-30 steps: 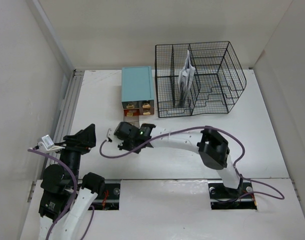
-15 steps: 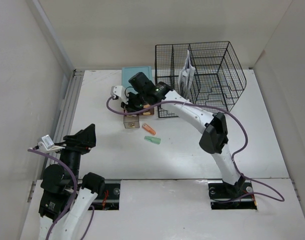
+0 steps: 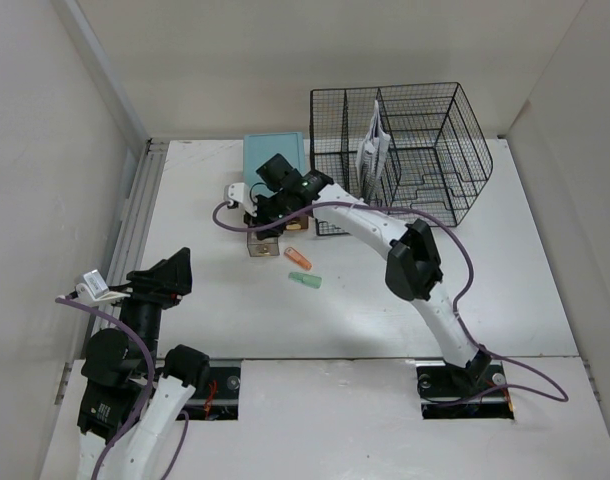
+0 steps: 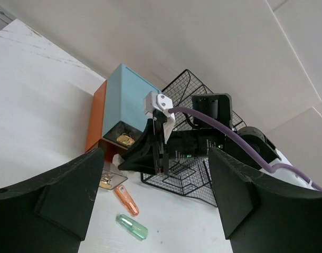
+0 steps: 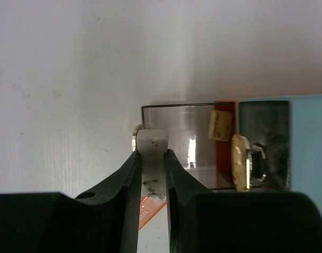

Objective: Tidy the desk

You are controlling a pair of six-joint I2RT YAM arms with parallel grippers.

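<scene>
White walls stand around the big white tabletop point(image 3: 205, 200), which fills the middle of the top view with a grey rail point(image 3: 135, 215) down its left edge. At the back sit a teal drawer box point(image 3: 275, 168) and a black wire rack point(image 3: 415, 160).

The right fingers point(image 5: 124, 184) are closed on a small pale block point(image 5: 151, 153). They hold it over the front edge of a clear drawer point(image 5: 177, 137) that is pulled out of the box. The left fingers point(image 4: 50, 205) are spread wide with nothing between them, high at the near left.

I think the job now is to drop the block into the drawer. To do it well, the arm should slide a bit further in, so the block hangs over the middle of the drawer and not its edge. Then it should come down low and let go gently, so nothing bounces out.

The right wrist view shows the pinch up close, and a gold knob point(image 5: 240, 158) on the shut drawer beside it. The top view hides all that under the arm. But the top view shows an orange piece point(image 3: 298, 257) and a green piece point(image 3: 305, 280) lying loose near the drawer, waiting to be tidied. The left wrist view shows the box from the side, and how high the block hangs I cannot tell.
</scene>
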